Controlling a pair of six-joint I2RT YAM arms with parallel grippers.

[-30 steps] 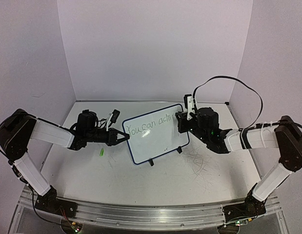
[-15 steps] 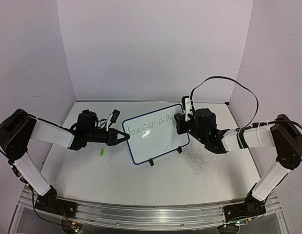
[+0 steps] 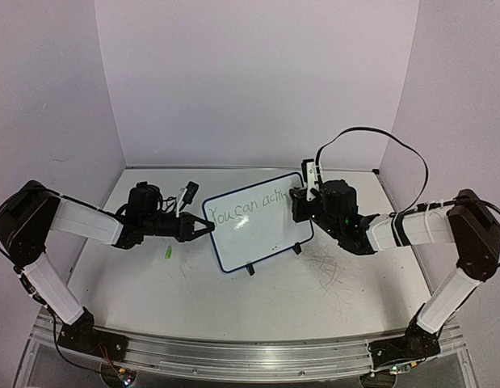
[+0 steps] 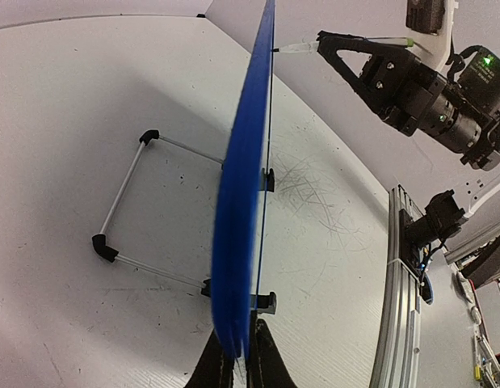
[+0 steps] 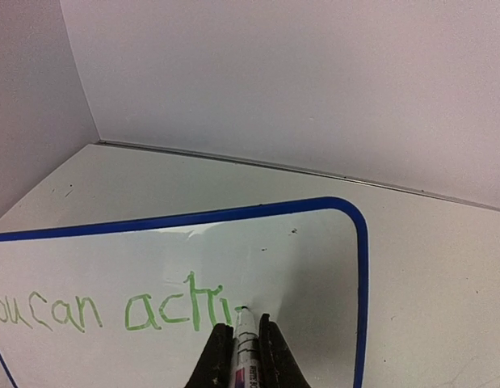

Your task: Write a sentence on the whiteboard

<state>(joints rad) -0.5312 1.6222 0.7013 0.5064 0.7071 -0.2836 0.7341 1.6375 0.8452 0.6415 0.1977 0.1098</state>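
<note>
Pale lilac walls close in a scuffed white worktop [image 3: 233, 315], and we read across it from the left. Our left claw [image 4: 238, 362] is pinched narrow on the left edge of the whiteboard [image 3: 258, 230]. A small green piece [image 3: 167, 253], perhaps a cap, lies on the worktop behind that claw's tips, on the near side. The whiteboard stands on its feet between the two claws. Its long axis runs from the left claw's tips across to the right claw, and its written face leans back, turned toward the near edge. The sentence [image 5: 112, 311] reads "You can acti" on the top line. Our right claw [image 5: 244, 349] is clamped on a marker [image 5: 245, 327] whose long axis points straight ahead of the fingers, tip touching the board just past the last letter.

We judge leverage the main risk: the pen presses at the end far from the left claw's hold, so a firm stroke could swing or tip the board. Little bare space lies between the tip and the blue rim [image 5: 363, 267], so the word may crowd or run off. Pushed hard, the marker might also slip in the claw.
</note>
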